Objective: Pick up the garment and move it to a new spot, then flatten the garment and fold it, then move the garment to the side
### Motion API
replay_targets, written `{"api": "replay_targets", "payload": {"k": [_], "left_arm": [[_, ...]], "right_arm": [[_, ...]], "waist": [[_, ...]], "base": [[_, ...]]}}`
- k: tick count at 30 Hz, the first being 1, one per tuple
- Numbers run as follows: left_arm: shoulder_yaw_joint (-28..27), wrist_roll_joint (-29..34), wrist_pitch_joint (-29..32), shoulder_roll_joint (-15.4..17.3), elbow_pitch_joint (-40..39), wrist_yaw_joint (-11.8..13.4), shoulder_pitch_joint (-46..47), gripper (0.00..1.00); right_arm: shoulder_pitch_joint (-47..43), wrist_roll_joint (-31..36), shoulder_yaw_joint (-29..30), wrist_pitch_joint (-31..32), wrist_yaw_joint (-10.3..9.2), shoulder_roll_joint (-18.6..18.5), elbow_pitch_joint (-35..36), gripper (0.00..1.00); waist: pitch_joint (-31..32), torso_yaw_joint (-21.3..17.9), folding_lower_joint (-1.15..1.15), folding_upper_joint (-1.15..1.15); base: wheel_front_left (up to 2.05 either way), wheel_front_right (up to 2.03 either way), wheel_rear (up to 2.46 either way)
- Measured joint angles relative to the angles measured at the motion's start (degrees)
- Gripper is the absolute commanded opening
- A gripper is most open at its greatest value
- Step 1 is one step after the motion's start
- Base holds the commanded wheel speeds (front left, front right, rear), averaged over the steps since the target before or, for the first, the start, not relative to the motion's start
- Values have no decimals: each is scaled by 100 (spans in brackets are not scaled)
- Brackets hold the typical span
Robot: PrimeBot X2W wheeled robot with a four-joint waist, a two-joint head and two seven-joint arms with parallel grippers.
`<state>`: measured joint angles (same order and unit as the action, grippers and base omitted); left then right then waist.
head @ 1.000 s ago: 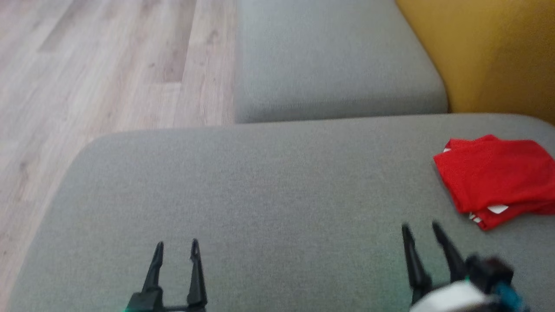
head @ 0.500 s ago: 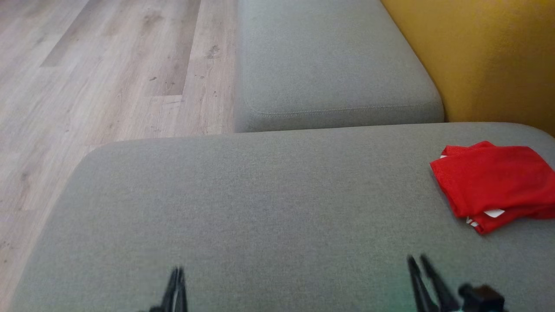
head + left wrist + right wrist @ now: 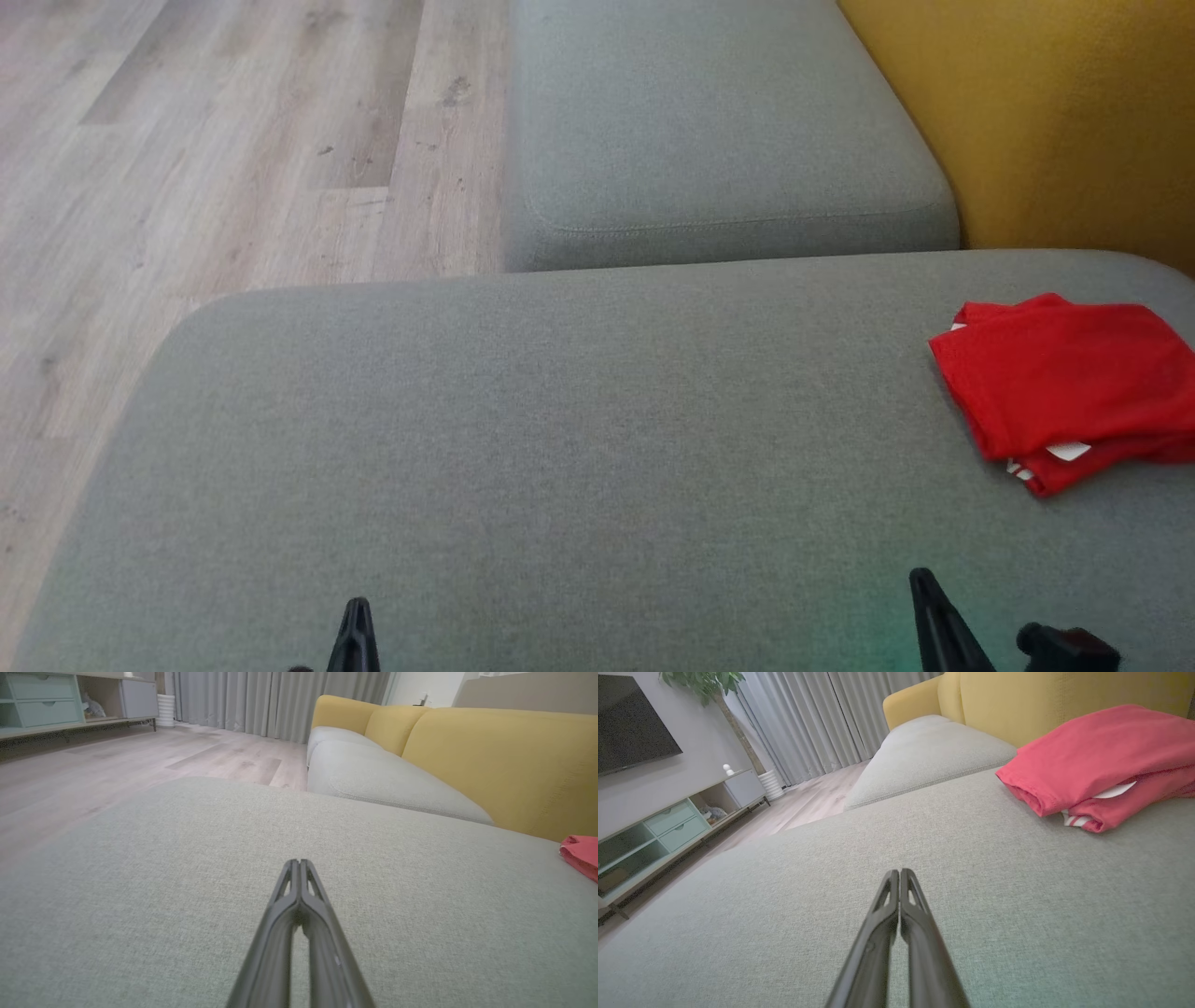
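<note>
**Both grippers shut and empty; garment folded at the cushion's right end**

Your left gripper point(image 3: 299, 861) has its fingers pressed together and holds nothing. It sits low over the big grey cushion point(image 3: 560, 420); can't tell if the tips touch the fabric. Your right gripper point(image 3: 900, 871) is the same: fingers tip to tip, empty, over the same cushion.

The garment point(image 3: 1064, 392) is red and folded in layers, with a white tag and striped trim poking out at its near edge. It lies on the cushion's right end, ahead and to the right of your right gripper, apart from it and well apart from the left. The head view cuts off its right side.

Around it:
- The yellow backrest point(image 3: 1055, 112) is just behind the garment.
- A second grey cushion point(image 3: 719, 121) butts against the big cushion's far edge, along the backrest.
- Wood floor point(image 3: 233, 140) is off to your left.
- A TV unit point(image 3: 668, 826), curtains point(image 3: 808, 723) and a TV point(image 3: 630, 714) are across the room.

In the way: plain grey fabric runs between your right gripper and the garment.
</note>
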<state>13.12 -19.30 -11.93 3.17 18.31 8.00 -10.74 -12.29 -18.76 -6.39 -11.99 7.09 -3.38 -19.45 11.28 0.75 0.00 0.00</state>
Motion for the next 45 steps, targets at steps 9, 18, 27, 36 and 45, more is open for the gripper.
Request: {"api": "replay_targets", "payload": {"k": [9, 18, 27, 36, 45], "left_arm": [[-110, -643, 145, 0, -10, -153, 121, 0], [-232, -1166, 288, -1, -18, -253, 180, 0], [-397, -1741, 439, -1, -27, -355, 289, 0], [-577, -2385, 590, -9, -54, -504, 389, 0], [-694, -2971, 743, -16, -73, -608, 511, 0]], "right_arm": [[170, -644, 132, 157, 0, 4, 26, 0], [235, -1169, 224, 301, 0, 31, 42, 0], [382, -1749, 339, 446, 0, 40, 73, 0], [475, -2397, 479, 604, 0, 53, 111, 0], [638, -2993, 569, 756, 0, 60, 134, 0]], "waist": [[-102, -7, 0, 0], [-185, -12, 0, 0], [-277, -18, 0, 0], [-379, -25, 0, 0], [-472, -31, -1, 0]], "base": [[0, 0, 0], [0, 0, 0], [0, 0, 0], [0, 0, 0], [0, 0, 0]]}}
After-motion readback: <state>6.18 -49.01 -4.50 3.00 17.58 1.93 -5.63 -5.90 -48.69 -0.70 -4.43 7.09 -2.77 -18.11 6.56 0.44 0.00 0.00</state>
